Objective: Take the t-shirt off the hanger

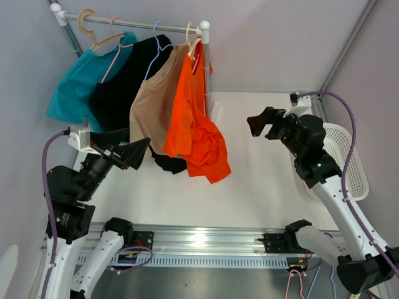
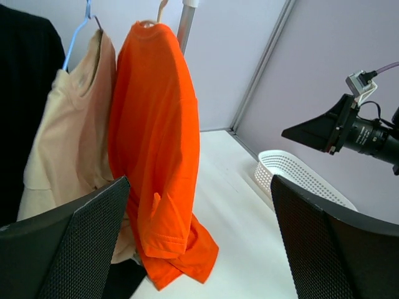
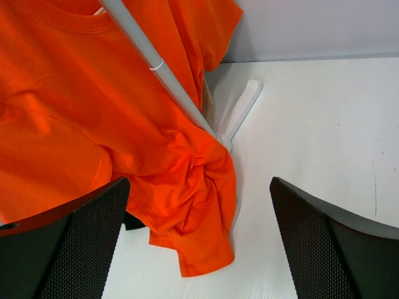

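Holding L fingers (image 2: 75, 243) spread wide, gripping nothing. L gripper (image 1: 132, 153) hovering off the table (image 1: 262, 180), pointing toward the hanging clothes, close to the lower edge of the beige shirt (image 1: 153, 106). Holding R fingers (image 3: 330, 249) just as wide, nothing btwn them either. R gripper (image 1: 260, 123) hanging in the air well right of the rack, facing the orange t-shirt (image 1: 198, 128). Touching no cloth w/ either one.

Seeing the orange t-shirt still on its hanger (image 1: 190, 36), last in line at the right end of the rail (image 1: 143, 25), right by the upright pole (image 3: 161, 70). Hanging collar-up, lower part bunching & draping down to about table level beside the pole's foot; can't tell if resting on the top.

Finding the beige shirt just left of it on a blue hanger (image 2: 73, 38), pressing side to side. Then black shirt (image 1: 121, 87), then teal shirt (image 1: 75, 87) at far left. Spotting white basket (image 1: 352, 163) at the table's right edge, partly behind the R arm.
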`<state>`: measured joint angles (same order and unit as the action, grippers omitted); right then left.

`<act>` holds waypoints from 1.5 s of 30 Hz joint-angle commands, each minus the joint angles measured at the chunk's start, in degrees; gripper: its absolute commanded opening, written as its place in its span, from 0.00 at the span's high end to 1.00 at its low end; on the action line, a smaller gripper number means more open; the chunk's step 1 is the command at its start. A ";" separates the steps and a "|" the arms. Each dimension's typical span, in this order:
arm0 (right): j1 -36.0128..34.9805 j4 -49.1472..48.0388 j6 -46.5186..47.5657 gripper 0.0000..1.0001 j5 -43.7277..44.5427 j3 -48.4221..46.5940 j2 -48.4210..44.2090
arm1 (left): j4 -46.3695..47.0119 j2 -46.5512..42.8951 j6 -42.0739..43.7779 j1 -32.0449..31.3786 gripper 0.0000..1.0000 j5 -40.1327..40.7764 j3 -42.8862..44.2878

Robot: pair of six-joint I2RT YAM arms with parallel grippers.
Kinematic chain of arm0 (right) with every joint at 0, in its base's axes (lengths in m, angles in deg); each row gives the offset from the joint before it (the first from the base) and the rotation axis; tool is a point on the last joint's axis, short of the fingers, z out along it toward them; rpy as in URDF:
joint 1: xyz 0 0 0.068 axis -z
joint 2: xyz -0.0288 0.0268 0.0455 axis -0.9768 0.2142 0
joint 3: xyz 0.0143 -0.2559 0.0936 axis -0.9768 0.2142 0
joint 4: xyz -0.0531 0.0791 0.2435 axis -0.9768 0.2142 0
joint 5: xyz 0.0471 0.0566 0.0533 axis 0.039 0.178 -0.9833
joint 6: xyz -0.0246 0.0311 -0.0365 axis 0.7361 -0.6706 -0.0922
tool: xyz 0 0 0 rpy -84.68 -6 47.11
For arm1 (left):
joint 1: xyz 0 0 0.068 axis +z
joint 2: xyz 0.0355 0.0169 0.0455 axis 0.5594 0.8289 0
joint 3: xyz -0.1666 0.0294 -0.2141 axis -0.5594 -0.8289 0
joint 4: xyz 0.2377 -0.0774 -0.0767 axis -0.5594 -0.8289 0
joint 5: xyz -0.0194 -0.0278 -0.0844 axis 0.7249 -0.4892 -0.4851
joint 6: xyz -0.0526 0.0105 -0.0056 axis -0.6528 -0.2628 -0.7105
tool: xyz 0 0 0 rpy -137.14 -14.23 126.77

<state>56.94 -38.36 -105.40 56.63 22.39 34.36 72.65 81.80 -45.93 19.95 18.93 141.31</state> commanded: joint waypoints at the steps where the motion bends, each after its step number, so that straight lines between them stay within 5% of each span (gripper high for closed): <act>1: 1.09 -1.94 -1.49 0.01 -3.60 -0.31 0.50 | -0.22 -2.03 3.82 0.35 0.01 1.26 1.74; 9: 1.35 -3.97 -1.49 0.01 -7.74 1.45 -0.03 | -3.91 1.46 4.88 0.35 0.01 7.23 4.01; 13: 1.35 -5.28 -0.79 0.01 -8.79 2.59 -1.17 | -8.65 11.28 6.02 0.44 0.01 14.26 10.25; 17: 1.26 -6.87 -1.14 0.00 -8.53 4.09 -4.23 | -11.56 21.21 7.86 0.44 0.01 12.08 21.23; 24: 0.91 -5.64 -0.44 0.01 -9.76 4.44 -7.40 | -7.53 37.83 14.27 0.53 0.01 20.15 36.87; 30: 0.56 -5.46 -0.26 0.01 -10.90 4.71 -8.46 | 5.13 45.76 21.22 0.53 0.02 20.42 39.52; 35: 0.30 -5.37 0.09 0.00 -10.90 4.97 -8.99 | 5.49 56.22 25.18 0.53 0.11 19.54 47.16; 45: 0.38 -4.67 1.23 0.01 -9.15 4.79 -9.17 | 4.44 70.46 24.83 0.79 0.12 17.26 60.16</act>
<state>57.56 -42.25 -105.30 46.91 27.42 25.97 76.63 150.12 -21.60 20.23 37.73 196.21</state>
